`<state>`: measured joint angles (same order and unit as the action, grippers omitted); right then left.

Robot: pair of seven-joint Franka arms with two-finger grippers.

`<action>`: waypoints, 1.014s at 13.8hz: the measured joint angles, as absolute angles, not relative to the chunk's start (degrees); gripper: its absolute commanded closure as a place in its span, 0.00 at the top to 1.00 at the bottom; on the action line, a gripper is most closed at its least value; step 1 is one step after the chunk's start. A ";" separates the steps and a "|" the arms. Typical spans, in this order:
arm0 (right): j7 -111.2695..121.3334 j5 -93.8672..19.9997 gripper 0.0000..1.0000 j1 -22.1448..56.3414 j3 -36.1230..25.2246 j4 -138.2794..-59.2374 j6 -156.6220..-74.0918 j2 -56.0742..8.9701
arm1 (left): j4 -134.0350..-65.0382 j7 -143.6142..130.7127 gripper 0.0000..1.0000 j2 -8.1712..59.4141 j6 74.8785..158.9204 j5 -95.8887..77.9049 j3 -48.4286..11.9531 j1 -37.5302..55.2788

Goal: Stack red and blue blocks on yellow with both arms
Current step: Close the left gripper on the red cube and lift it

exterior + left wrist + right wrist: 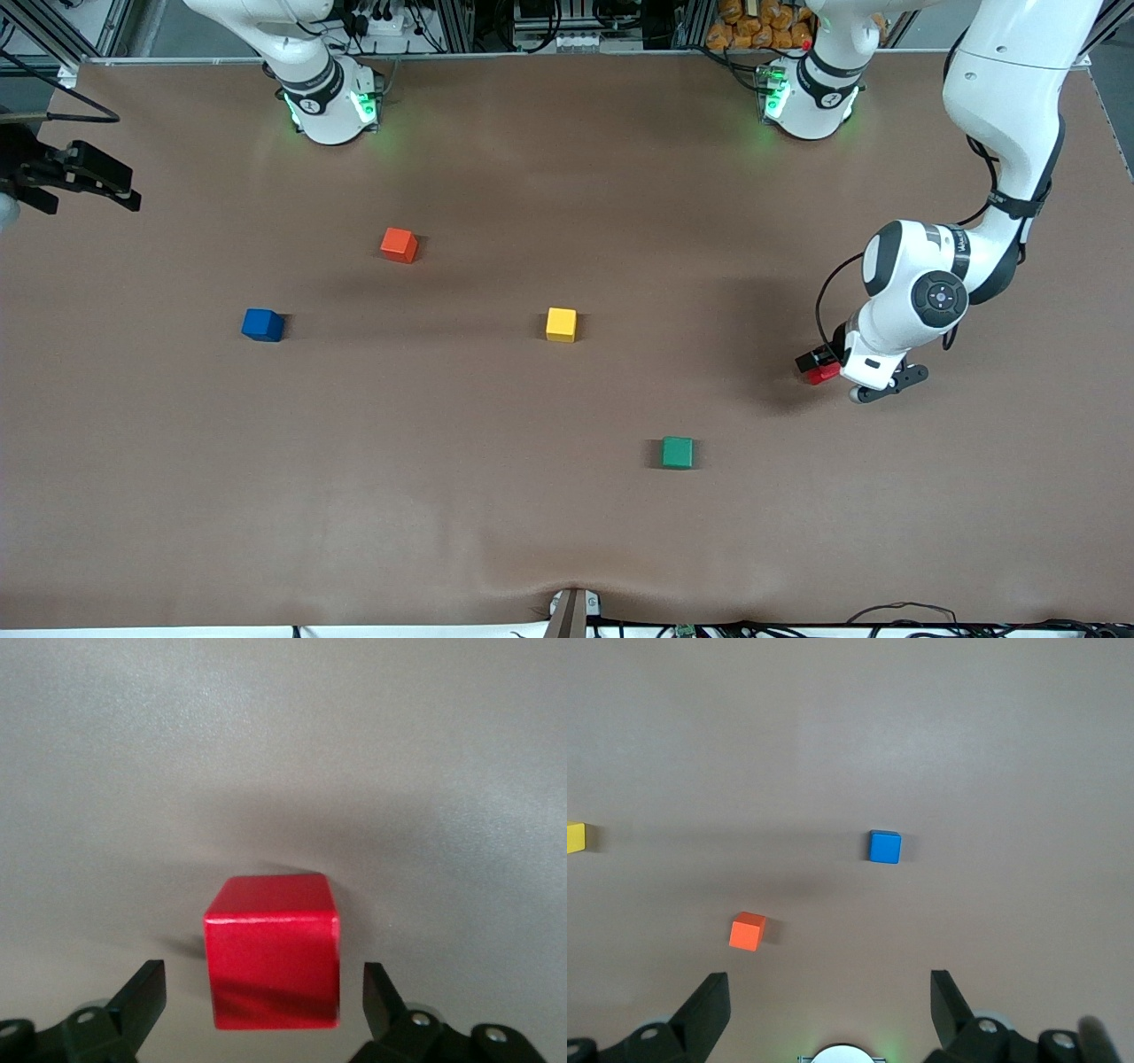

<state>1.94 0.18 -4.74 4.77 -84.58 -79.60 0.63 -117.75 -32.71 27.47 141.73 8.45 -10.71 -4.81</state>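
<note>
The red block (824,373) rests on the table toward the left arm's end. My left gripper (818,362) is low over it. In the left wrist view the red block (272,952) sits between the open fingers of my left gripper (264,994), with a gap on each side. The blue block (263,325) lies toward the right arm's end and also shows in the right wrist view (885,847). The yellow cube (561,324) sits mid-table; only its edge shows in the right wrist view (574,836). My right gripper (111,186) hangs open and empty, high at the right arm's end (830,997).
An orange-red cube (400,245) lies farther from the front camera than the blue block, and shows in the right wrist view (747,931). A green cube (678,452) lies nearer the front camera than the yellow cube. The brown table mat (496,532) is bare elsewhere.
</note>
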 measured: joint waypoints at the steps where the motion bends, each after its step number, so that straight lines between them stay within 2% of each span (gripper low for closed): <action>1: 1.94 0.18 1.00 -4.74 4.77 -84.58 -79.60 0.63 | -117.75 -32.71 0.66 27.55 141.73 8.50 -10.71 -4.81; 5: 1.94 0.18 1.00 -4.74 4.78 -84.58 -79.60 0.63 | -117.71 -32.69 0.17 27.62 141.74 8.60 -10.72 -4.78; 7: 1.94 0.18 1.00 -4.74 4.78 -84.58 -79.60 0.63 | -117.59 -32.69 0.00 27.69 141.74 8.61 -10.72 -4.77; 14: 1.94 0.02 1.00 -4.74 4.79 -84.58 -79.60 0.63 | -116.66 -32.69 0.00 27.74 141.73 8.62 -10.72 -4.77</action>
<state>1.94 0.02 -4.74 4.79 -84.58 -79.60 0.63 -116.66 -32.69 27.74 141.73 8.62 -10.72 -4.77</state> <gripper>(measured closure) 0.000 0.445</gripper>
